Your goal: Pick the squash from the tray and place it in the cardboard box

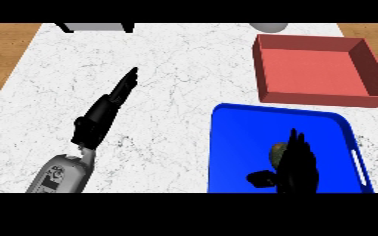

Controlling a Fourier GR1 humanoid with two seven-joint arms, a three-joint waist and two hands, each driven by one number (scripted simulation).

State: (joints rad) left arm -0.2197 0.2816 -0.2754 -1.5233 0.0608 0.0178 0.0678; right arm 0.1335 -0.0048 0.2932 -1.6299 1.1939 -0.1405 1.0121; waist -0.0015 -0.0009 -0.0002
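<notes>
Now the black right hand (297,166) hangs over the blue plastic tray (236,145), near right, likely to grab the small round brown-green squash (278,151) lying there. Its fingers are straight and together, thumb out wide, not around the squash. The red square cardboard box (317,99), far right, holds nothing. The black left hand (111,105) rests left, fingers straight.

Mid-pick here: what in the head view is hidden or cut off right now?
1. squash: head view, mostly covered by the right robot hand; its shape and any contact cannot be told.
2. blue tray: head view, near side cut off at the lower edge.
3. grey object and pale round object: head view, cut off at the upper edge; unidentifiable.
</notes>
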